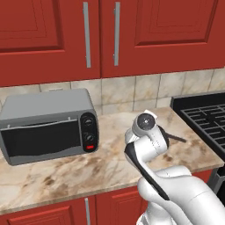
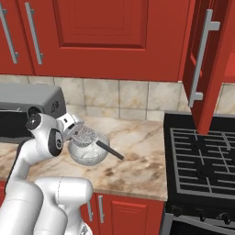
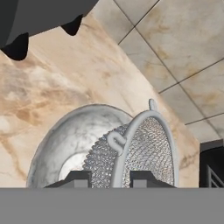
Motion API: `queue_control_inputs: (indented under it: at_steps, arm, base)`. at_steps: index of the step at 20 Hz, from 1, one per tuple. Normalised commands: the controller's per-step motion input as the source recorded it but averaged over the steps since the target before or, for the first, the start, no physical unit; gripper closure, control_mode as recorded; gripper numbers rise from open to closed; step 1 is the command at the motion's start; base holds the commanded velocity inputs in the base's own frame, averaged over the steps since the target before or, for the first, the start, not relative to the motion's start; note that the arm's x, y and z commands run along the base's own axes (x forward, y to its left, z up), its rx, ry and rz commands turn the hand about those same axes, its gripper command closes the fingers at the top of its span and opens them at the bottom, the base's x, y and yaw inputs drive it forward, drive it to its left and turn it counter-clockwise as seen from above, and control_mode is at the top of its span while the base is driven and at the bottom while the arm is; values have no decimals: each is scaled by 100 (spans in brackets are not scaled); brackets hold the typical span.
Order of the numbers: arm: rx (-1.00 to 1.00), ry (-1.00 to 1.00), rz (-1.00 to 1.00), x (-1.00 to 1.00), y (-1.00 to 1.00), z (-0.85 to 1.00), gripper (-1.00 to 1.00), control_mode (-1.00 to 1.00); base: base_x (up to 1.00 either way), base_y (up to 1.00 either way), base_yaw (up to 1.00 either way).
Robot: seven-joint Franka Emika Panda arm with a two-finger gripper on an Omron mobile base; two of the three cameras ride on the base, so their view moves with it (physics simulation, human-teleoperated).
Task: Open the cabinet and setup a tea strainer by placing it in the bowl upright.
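Strainer work is near its end, I judge. From the left base view, the arm hides the bowl, and only the thin handle sticks out over the tabletop, right of the toaster oven. From the right base view, the hand is beside the tea strainer, which leans in the bowl, and one cabinet door stands open. In the hand view, the fingers are apart, not gripping the strainer's rim, and the mesh is tilted.

Toaster oven blocks left – open counter right of bowl
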Motion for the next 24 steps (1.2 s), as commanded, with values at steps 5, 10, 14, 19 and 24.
queue_control_inputs:
  at_steps: [5, 10, 14, 19, 24]
  arm:
    - [0, 0, 0, 0, -1, -21, 100, -100]
    - [-10, 0, 0, 0, 0, -28, 100, -100]
    - [-14, 3, 0, 2, 0, -13, 100, -100]
    - [-14, 7, 0, 8, 0, -21, 100, -100]
    - [-3, 11, 0, 18, 0, -44, 100, -100]
  base:
    - [0, 0, 0]
    - [0, 0, 0]
    - [0, 0, 0]
    - [0, 0, 0]
    - [0, 0, 0]
